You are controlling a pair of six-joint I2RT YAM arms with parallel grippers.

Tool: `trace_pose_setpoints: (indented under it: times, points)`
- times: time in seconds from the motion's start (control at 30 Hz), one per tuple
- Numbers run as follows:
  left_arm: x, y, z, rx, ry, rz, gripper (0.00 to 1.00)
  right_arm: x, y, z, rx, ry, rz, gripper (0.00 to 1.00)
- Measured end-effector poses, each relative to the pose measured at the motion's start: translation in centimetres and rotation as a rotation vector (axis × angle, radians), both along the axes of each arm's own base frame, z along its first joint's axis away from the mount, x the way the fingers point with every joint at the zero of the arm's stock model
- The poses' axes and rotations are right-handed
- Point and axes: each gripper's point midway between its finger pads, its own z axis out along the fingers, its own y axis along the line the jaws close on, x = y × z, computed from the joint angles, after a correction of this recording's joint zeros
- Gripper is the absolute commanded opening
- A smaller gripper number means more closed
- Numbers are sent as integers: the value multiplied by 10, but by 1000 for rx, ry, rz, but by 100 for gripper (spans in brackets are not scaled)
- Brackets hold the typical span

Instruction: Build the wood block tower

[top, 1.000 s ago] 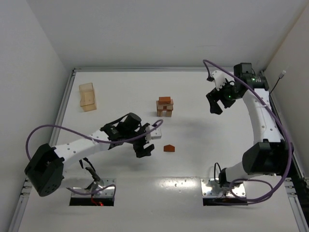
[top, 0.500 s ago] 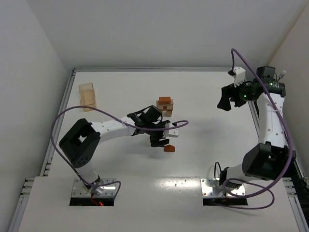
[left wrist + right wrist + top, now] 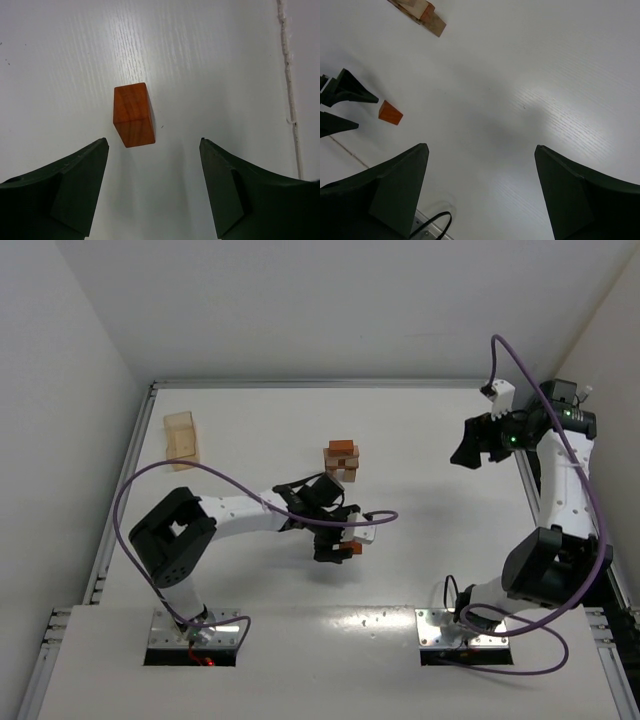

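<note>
The wood block tower [image 3: 341,460] is a short stack of pale tan and reddish-brown blocks at mid table; its edge also shows in the right wrist view [image 3: 420,12]. A loose reddish-brown wedge [image 3: 132,121] lies on the table in front of the tower, also seen in the right wrist view [image 3: 390,113]. My left gripper [image 3: 336,545] is open and empty right above the wedge. In its wrist view the wedge lies just ahead of the left gripper [image 3: 152,145], nearer the left finger, untouched. My right gripper [image 3: 468,446] is open and empty, raised high at the far right, and holds nothing in its own view [image 3: 480,150].
A larger pale tan wooden box [image 3: 181,439] stands at the far left of the table. The left arm's purple cable [image 3: 380,517] loops over the table next to the wedge. White walls close in the table on three sides.
My left gripper has swung right and down until it is over the wedge. My right gripper has drawn back to the right and up.
</note>
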Motion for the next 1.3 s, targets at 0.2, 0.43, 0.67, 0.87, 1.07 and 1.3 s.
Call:
trace_pose_setpoints:
  times: [0.2, 0.43, 0.67, 0.87, 1.07, 1.3]
  points:
    - [6, -6, -3, -18, -6, 27, 71, -1, 2, -1, 12, 7, 5, 84]
    - [14, -14, -14, -9, 2, 54, 68, 0, 3, -2, 23, 11, 9, 87]
    - [15, -22, -15, -22, 4, 62, 59, 0, 3, -4, 26, 19, 10, 87]
    - [14, -24, -24, -6, 15, 73, 35, 1, 3, -9, 33, 37, 10, 87]
    - [17, -22, -36, 25, 10, 86, 0, 2, 3, -13, 38, 51, 12, 87]
    - [25, -16, -28, 29, -27, 145, 0, 2, 4, -13, 44, 48, 19, 82]
